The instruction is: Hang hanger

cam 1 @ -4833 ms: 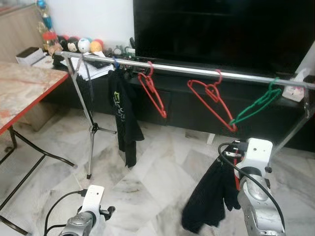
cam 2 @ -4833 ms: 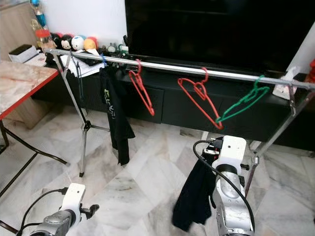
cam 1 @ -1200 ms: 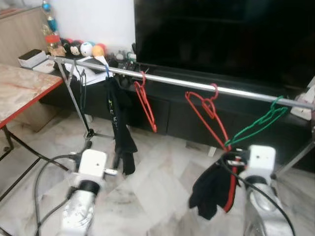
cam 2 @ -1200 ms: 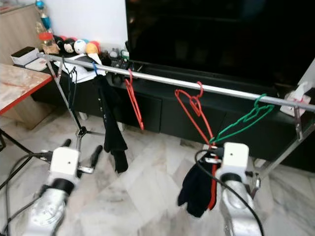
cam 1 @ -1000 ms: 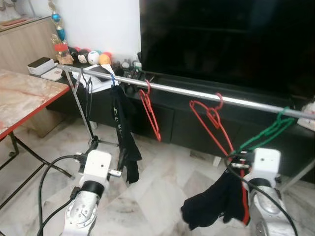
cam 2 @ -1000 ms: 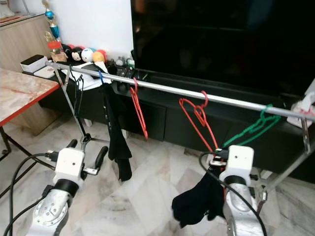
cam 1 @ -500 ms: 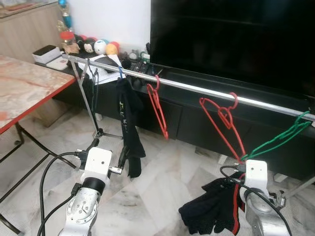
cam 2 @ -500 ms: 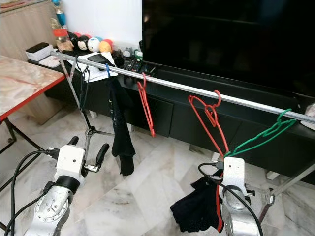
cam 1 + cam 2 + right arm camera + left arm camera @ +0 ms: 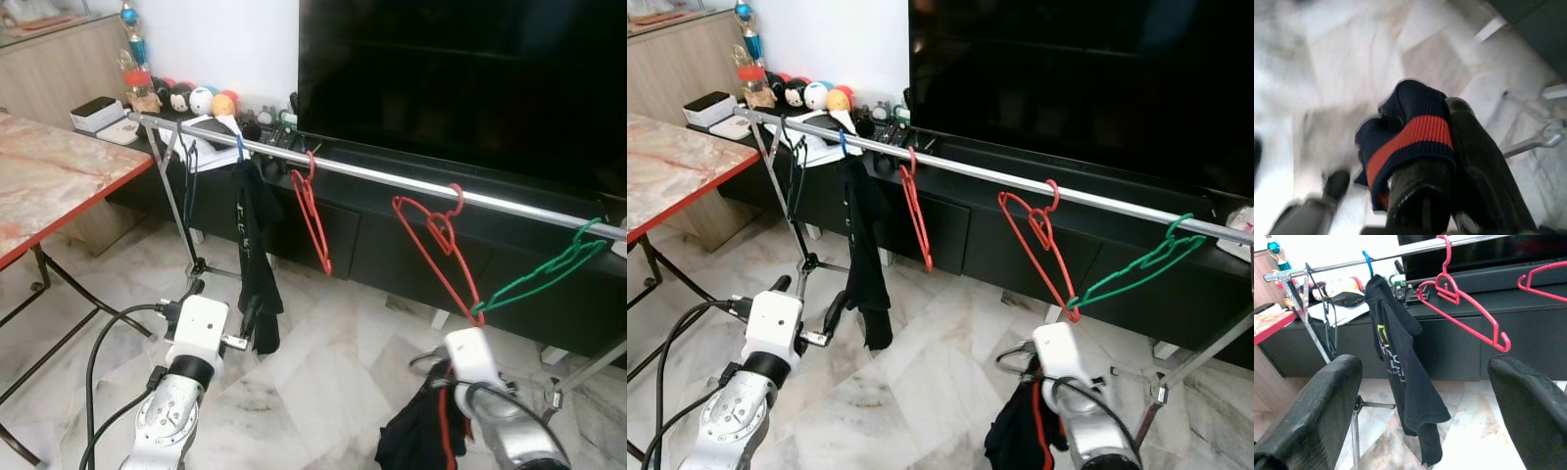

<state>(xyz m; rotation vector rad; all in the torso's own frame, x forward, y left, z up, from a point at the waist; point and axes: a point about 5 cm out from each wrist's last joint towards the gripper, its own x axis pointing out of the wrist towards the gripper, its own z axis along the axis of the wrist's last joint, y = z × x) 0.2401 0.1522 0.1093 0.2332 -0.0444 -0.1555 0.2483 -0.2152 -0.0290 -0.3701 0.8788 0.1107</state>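
Right end effector point(image 9: 1449, 161) is low over the glossy white marble floor point(image 9: 323, 372), fingers clamped on a dark knit garment with a red ribbed band point(image 9: 1410, 137), below the polished steel rail point(image 9: 392, 179). Left end effector point(image 9: 1425, 396) raised with rubbery black fingers spread wide, empty, facing a limp black T-shirt on a blue hook point(image 9: 253, 255). Rail also carries two red wire hangers point(image 9: 313, 211) point(image 9: 439, 250) and a green one point(image 9: 539, 279), in front of a black TV console point(image 9: 392, 235); marble-look worktop with red edge point(image 9: 49, 186) at left

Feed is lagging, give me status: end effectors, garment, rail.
Left end effector open, empty, facing the hung black shirt. Right end effector shut on dark red-striped knit garment, held low. Silver rail carries two red hangers and one green, unobstructed.
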